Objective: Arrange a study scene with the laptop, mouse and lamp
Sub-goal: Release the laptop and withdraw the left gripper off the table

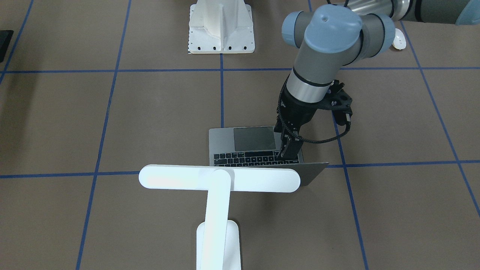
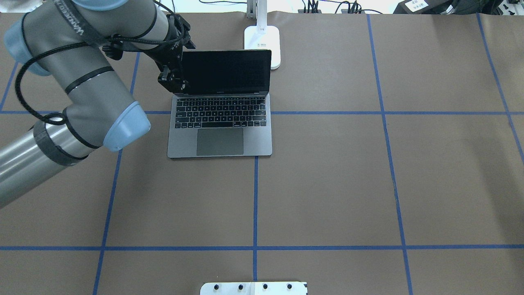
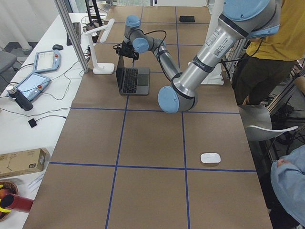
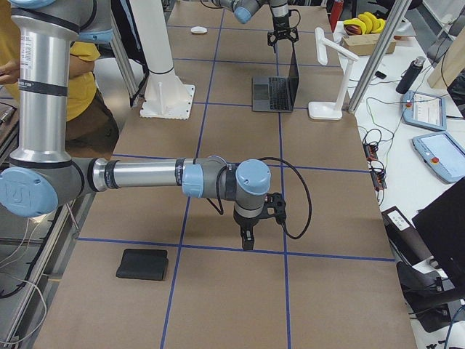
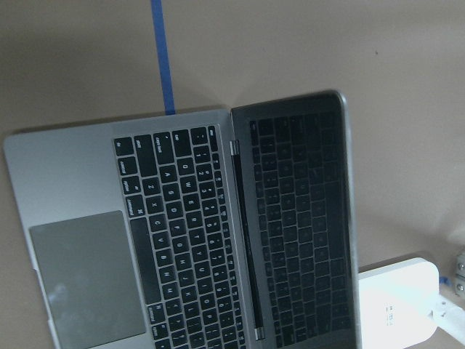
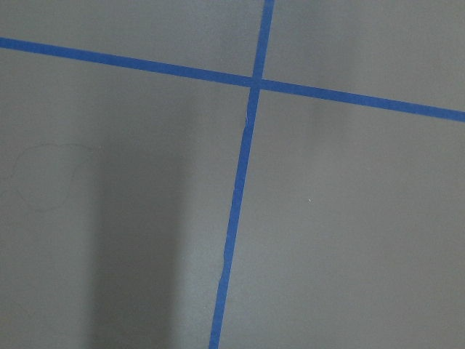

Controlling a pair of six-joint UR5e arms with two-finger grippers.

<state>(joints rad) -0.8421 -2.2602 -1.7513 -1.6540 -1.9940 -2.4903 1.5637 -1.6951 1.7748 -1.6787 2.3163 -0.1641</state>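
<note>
While the overhead view leaves it out, the left-end view shows the mouse [image 3: 210, 158] near the table's [image 2: 327, 184] robot-side edge. The laptop [image 2: 221, 123] stands open by the lamp [image 2: 262, 43] at the far edge. The left gripper [image 2: 176, 83] meets the screen's side but does not grip it; I cannot tell the right gripper's grip.

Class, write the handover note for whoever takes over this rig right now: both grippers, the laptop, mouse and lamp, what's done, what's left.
Left gripper: at the left edge of the laptop's raised screen; not gripping it.
Right gripper: hangs over bare table, away from everything; open or shut unclear.
Laptop: open, mid-table.
Lamp: stands just beyond the laptop, on the side away from the operators.
Mouse: lies alone near the robot's edge, on the left arm's side, far from the laptop.
Done: laptop open, lamp apparently placed.
Left: probably bring the mouse beside the laptop.
</note>
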